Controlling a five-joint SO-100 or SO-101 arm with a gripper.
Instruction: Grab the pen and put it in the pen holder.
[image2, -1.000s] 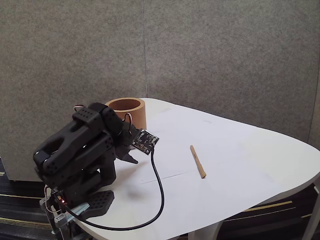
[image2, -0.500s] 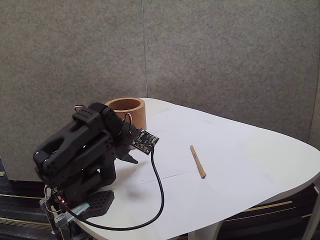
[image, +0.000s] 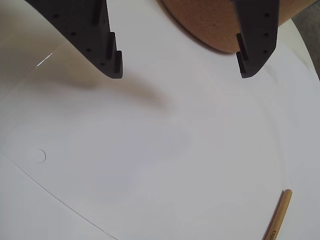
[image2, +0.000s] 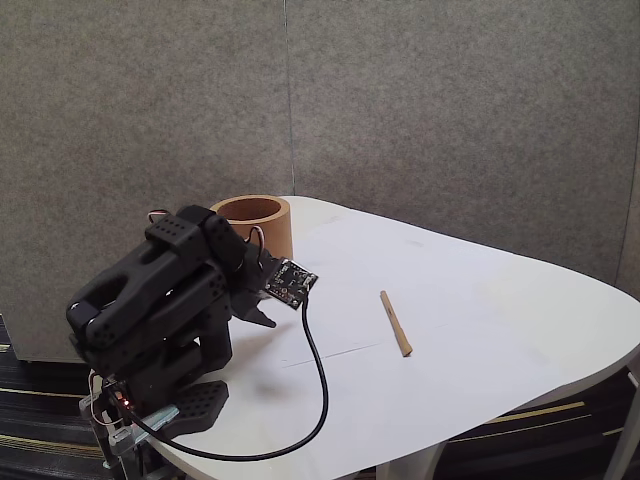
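1. Pen lay flat on the white table, out in the open and well apart from the arm, with bare surface all round it; in the wrist view only its near end poked in at the lower right corner.
2. Gripper hung low over the table with its jaws spread wide and nothing between them but bare white surface; I judged that gap a readiness for the reach, not a grip.
3. Holder stood upright at the table's far left edge, just behind the folded arm. In the wrist view its brown wall sat beyond the fingers, partly hidden by the right one.
4. Arm was hunched over its base, and its black cable looped across the table in front, short of the pen.
5. Task looked not yet begun: the pen was untouched. I reckoned the next move would call for swinging out toward the pen and lining the jaws across its thin shaft, since a stick lying flat leaves little to pinch.
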